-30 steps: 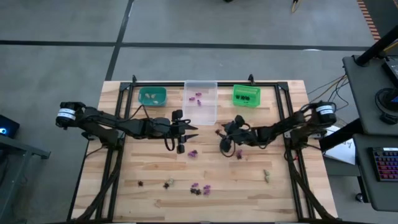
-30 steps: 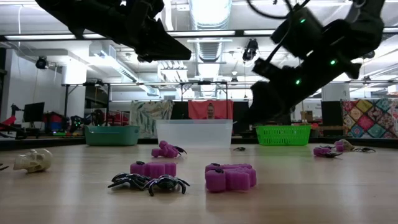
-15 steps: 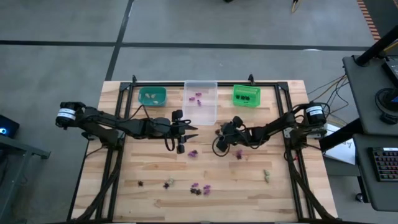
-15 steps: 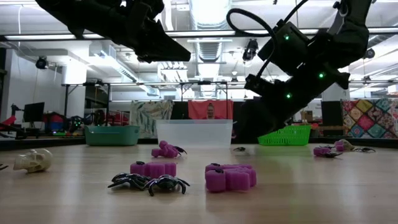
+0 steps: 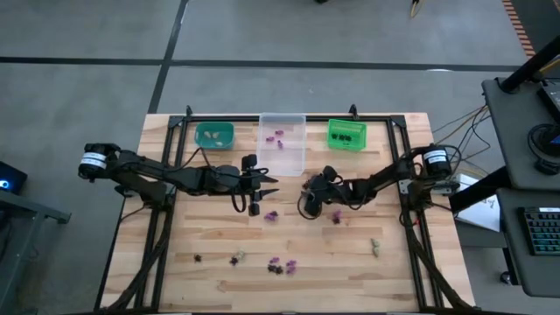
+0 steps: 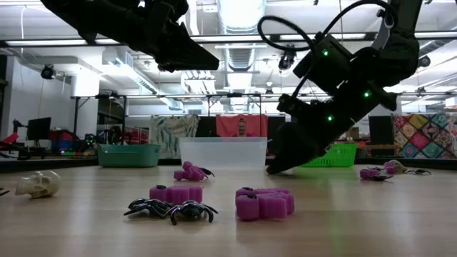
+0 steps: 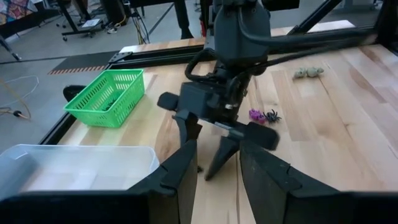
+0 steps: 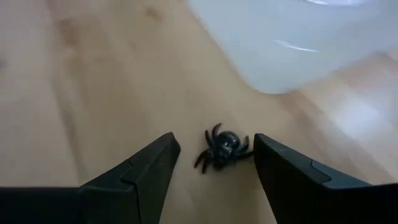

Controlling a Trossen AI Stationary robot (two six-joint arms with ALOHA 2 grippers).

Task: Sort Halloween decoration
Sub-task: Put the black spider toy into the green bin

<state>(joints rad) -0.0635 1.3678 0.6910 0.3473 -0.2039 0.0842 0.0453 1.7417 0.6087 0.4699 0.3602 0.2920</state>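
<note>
The right gripper [image 8: 214, 163] has dropped to the table since a second ago, fingers spread wide either side of a black spider [image 8: 222, 148] lying just short of the clear bin [image 5: 283, 140]. A clean pick means closing squarely on its body, then lifting clear. The left gripper [image 5: 255, 185] hovers half open, empty. Purple and black trinkets [image 6: 214, 201] dot the wooden table [image 5: 402, 271]; beyond lies a lit workshop
</note>
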